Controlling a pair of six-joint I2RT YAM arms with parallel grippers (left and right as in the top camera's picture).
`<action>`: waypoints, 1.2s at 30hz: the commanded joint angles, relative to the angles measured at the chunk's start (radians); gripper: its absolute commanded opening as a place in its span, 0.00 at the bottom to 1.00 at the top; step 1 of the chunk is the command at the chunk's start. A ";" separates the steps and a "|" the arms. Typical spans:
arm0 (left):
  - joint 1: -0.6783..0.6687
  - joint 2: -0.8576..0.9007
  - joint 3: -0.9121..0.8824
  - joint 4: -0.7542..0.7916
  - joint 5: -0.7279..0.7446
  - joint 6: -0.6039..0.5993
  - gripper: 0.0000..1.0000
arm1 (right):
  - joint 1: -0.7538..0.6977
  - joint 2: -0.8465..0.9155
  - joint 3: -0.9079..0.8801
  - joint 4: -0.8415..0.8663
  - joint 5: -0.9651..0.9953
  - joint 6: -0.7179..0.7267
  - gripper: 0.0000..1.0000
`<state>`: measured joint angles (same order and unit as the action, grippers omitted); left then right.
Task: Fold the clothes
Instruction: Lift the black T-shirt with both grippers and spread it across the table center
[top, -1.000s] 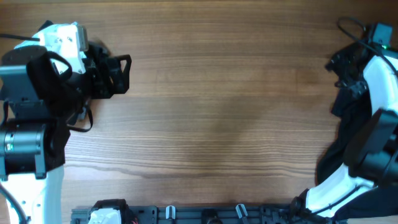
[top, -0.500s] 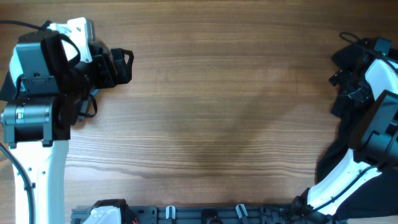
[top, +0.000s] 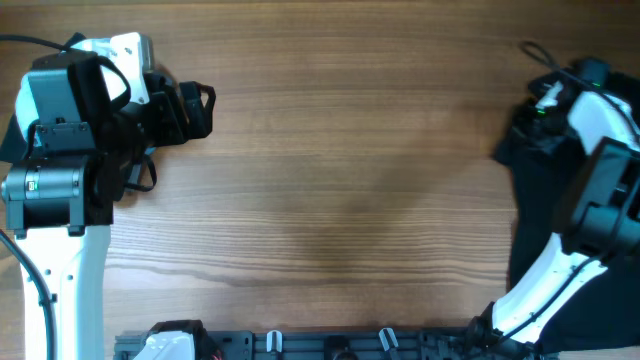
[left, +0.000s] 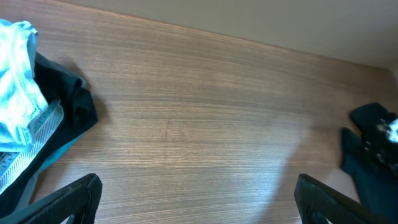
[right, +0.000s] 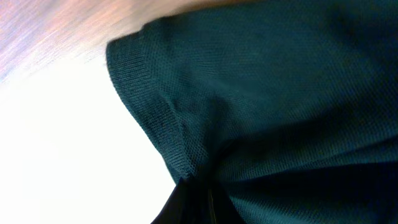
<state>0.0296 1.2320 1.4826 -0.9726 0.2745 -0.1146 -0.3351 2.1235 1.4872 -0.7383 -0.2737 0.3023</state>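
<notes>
A dark green knit garment (right: 273, 93) fills the right wrist view, and my right gripper (right: 199, 202) is shut on a bunched fold of it. Overhead, the right gripper (top: 533, 112) is at the table's far right edge with the dark garment (top: 530, 210) lying on the table under and beside it. My left gripper (top: 197, 106) stands open at the far left above bare wood. In the left wrist view its fingertips (left: 78, 196) are wide apart with nothing between them. A light blue garment (left: 17, 118) lies on a dark one (left: 73, 115) at that view's left edge.
The wooden table (top: 340, 180) spans the overhead view between the two arms. A rack with clips (top: 330, 343) runs along the near edge. The left arm's body (top: 60, 160) covers the left margin.
My right gripper has shut on the dark garment and pulled it a little leftward on the table top. The left arm shifted early on, then stayed still and open.
</notes>
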 joint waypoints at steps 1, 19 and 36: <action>0.019 -0.034 0.021 0.015 -0.042 0.003 1.00 | 0.245 0.002 -0.005 0.003 -0.222 -0.104 0.04; 0.119 -0.183 0.021 0.101 -0.040 0.005 1.00 | 1.169 -0.151 0.021 -0.027 0.110 -0.345 0.49; -0.275 0.570 0.021 0.094 -0.057 0.171 0.75 | 0.279 -0.509 0.016 -0.111 0.037 0.090 0.73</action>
<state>-0.1917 1.6672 1.4986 -0.9253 0.2546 -0.0105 -0.0032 1.6024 1.5089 -0.8421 -0.2085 0.3538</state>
